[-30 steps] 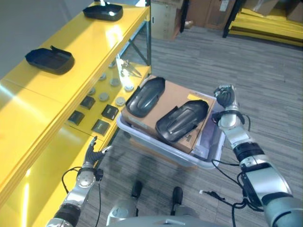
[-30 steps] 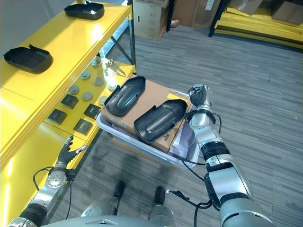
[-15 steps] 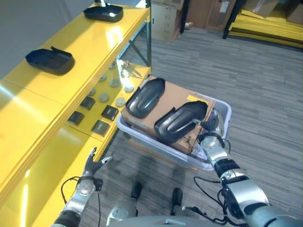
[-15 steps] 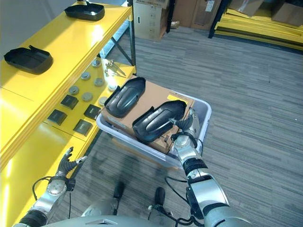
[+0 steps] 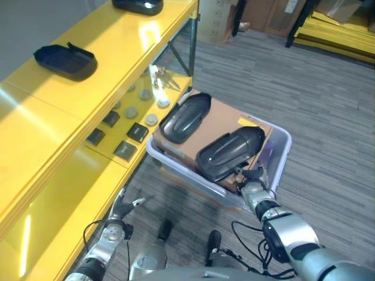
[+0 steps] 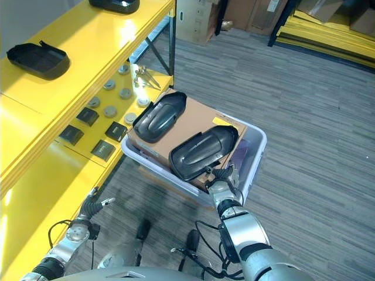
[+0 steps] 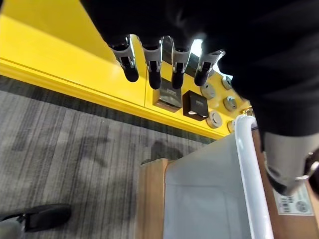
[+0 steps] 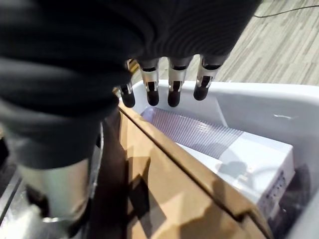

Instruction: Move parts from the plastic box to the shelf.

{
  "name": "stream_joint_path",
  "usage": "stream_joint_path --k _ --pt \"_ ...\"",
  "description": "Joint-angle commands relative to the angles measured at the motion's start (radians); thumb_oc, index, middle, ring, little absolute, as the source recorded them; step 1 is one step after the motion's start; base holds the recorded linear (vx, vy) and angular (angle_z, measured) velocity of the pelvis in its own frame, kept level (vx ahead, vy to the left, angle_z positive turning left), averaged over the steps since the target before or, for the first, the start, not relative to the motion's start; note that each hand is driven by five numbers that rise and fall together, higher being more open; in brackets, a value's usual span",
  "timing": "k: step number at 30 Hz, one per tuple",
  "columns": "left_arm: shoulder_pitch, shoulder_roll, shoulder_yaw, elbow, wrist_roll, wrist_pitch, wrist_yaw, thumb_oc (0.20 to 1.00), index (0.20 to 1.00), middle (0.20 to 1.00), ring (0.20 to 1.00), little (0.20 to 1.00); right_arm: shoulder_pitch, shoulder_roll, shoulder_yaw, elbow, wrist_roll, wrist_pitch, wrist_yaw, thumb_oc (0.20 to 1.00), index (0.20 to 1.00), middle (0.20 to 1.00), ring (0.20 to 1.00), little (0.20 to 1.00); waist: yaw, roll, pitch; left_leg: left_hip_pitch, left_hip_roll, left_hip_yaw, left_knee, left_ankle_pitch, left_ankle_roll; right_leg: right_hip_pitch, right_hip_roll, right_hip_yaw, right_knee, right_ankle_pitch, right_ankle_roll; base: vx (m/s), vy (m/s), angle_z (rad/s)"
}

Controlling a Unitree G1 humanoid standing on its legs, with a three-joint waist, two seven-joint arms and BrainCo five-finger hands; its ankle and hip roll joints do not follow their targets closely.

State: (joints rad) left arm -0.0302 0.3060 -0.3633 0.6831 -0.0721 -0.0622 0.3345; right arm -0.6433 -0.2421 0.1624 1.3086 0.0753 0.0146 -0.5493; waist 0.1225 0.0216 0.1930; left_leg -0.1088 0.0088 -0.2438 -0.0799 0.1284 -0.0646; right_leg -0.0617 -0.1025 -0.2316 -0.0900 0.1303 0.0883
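Note:
A pale plastic box (image 5: 285, 142) stands on a cardboard box beside the yellow shelf (image 5: 99, 88), with a cardboard carton (image 5: 225, 117) inside it. Two black moulded parts lie on the carton: the near part (image 5: 228, 153) and the far part (image 5: 186, 111). My right hand (image 5: 253, 186) is at the box's near corner, just below the near part. Its fingers (image 8: 172, 87) stretch straight and open over the gap between carton and box wall, holding nothing. My left hand (image 5: 120, 208) hangs low by the shelf's foot, fingers (image 7: 152, 64) straight. Two more black parts (image 5: 64, 58) (image 5: 137, 4) rest on the shelf top.
Small square black pieces (image 5: 137, 132) and round grey discs (image 5: 130, 111) lie on the lower shelf tier beside the box. Cardboard boxes (image 5: 217, 23) and yellow racking (image 5: 334, 29) stand at the back. Grey carpet lies to the right of the box.
My right hand has dropped from above the box's right rim to its near corner by the near black part. The left hand has sunk a little. The camera has shifted slightly.

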Motion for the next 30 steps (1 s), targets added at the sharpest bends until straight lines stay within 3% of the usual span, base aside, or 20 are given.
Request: stream_joint_path --k 1,2,3,4,5,9,18,22,23,30 --pt "-0.057 0.036 -0.04 -0.043 -0.007 -0.03 -0.011 1.0 1.0 1.0 1.0 1.0 -0.106 -0.04 0.017 0.054 0.078 -0.012 0.046 1.0 1.0 1.0 1.0 1.0 0.064 -0.011 0.024 -0.042 -0.022 0.002 0.02 -0.077 0.026 0.035 -0.093 -0.001 0.027 -0.084 0.092 -0.05 0.008 0.1" --pt "-0.057 0.038 -0.05 -0.057 -0.012 -0.032 -0.021 1.0 1.0 1.0 1.0 1.0 -0.115 -0.052 0.013 0.067 0.082 -0.011 0.048 1.0 1.0 1.0 1.0 1.0 0.076 -0.007 0.027 -0.052 -0.025 -0.008 0.019 -0.073 0.024 0.032 -0.094 -0.011 0.024 -0.082 0.093 -0.04 0.018 0.17" --pt "-0.065 0.039 -0.06 -0.059 -0.008 -0.029 -0.028 1.0 1.0 1.0 1.0 1.0 -0.134 -0.078 -0.005 0.084 0.11 -0.011 0.055 0.564 0.564 0.564 0.564 0.564 0.093 0.001 0.031 -0.07 -0.032 -0.027 0.02 -0.065 0.02 0.027 -0.097 -0.031 0.02 -0.08 0.095 -0.01 0.015 0.29" --pt "-0.065 0.039 -0.06 -0.059 -0.008 -0.029 -0.027 1.0 1.0 1.0 1.0 1.0 -0.134 -0.079 -0.005 0.084 0.11 -0.011 0.055 0.464 0.464 0.464 0.464 0.464 0.093 0.001 0.031 -0.07 -0.032 -0.028 0.02 -0.065 0.02 0.027 -0.097 -0.032 0.02 -0.08 0.095 0.0 0.014 0.46" --pt "-0.08 0.036 -0.068 -0.052 0.0 -0.023 -0.035 1.0 1.0 1.0 1.0 1.0 -0.147 -0.104 -0.022 0.106 0.143 -0.007 0.062 0.2 0.2 0.2 0.2 0.2 0.111 0.007 0.031 -0.085 -0.037 -0.052 0.019 -0.057 0.017 0.026 -0.1 -0.053 0.018 -0.081 0.095 0.06 -0.002 0.68" --pt "-0.077 0.04 -0.056 -0.038 0.008 -0.013 -0.041 1.0 1.0 1.0 1.0 1.0 -0.148 -0.143 -0.057 0.125 0.206 -0.002 0.069 0.2 0.2 0.2 0.2 0.2 0.135 0.011 0.02 -0.089 -0.049 -0.091 0.015 -0.053 0.015 0.05 -0.103 -0.092 0.009 -0.087 0.097 0.06 -0.005 0.33" --pt "-0.042 0.064 0.0 -0.059 0.0 -0.005 -0.043 1.0 1.0 1.0 1.0 1.0 -0.056 -0.17 -0.086 0.083 0.232 -0.018 0.065 0.2 0.2 0.2 0.2 0.2 0.104 0.007 0.008 -0.069 -0.044 -0.077 0.018 -0.064 0.017 0.063 -0.103 -0.084 0.014 -0.098 0.094 0.01 0.0 0.05" --pt "-0.017 0.075 0.047 -0.105 0.003 -0.022 -0.048 1.0 1.0 1.0 1.0 1.0 0.072 -0.218 -0.041 -0.205 0.065 -0.054 0.049 0.2 0.2 0.2 0.2 0.2 0.043 -0.004 -0.006 -0.039 -0.03 -0.037 0.021 -0.077 0.018 0.069 -0.1 -0.05 0.022 -0.107 0.091 0.0 -0.024 -0.25" --pt "-0.013 0.08 0.073 -0.142 0.002 -0.035 -0.048 1.0 1.0 1.0 1.0 1.0 0.129 -0.267 -0.024 -0.378 -0.037 -0.06 0.05 0.2 0.2 0.2 0.2 0.2 0.024 -0.007 -0.01 -0.027 -0.024 -0.019 0.021 -0.082 0.017 0.073 -0.099 -0.036 0.024 -0.11 0.09 -0.01 -0.033 -0.43" --pt "-0.009 0.136 0.111 -0.365 -0.061 -0.091 -0.122 1.0 1.0 1.0 1.0 1.0 0.213 -0.469 -0.042 -0.778 -0.319 -0.076 0.085 0.2 0.2 0.2 0.2 0.2 -0.024 -0.009 -0.055 0.022 -0.009 0.009 0.024 -0.101 0.016 0.105 -0.094 -0.012 0.03 -0.129 0.083 0.01 -0.034 -0.21"
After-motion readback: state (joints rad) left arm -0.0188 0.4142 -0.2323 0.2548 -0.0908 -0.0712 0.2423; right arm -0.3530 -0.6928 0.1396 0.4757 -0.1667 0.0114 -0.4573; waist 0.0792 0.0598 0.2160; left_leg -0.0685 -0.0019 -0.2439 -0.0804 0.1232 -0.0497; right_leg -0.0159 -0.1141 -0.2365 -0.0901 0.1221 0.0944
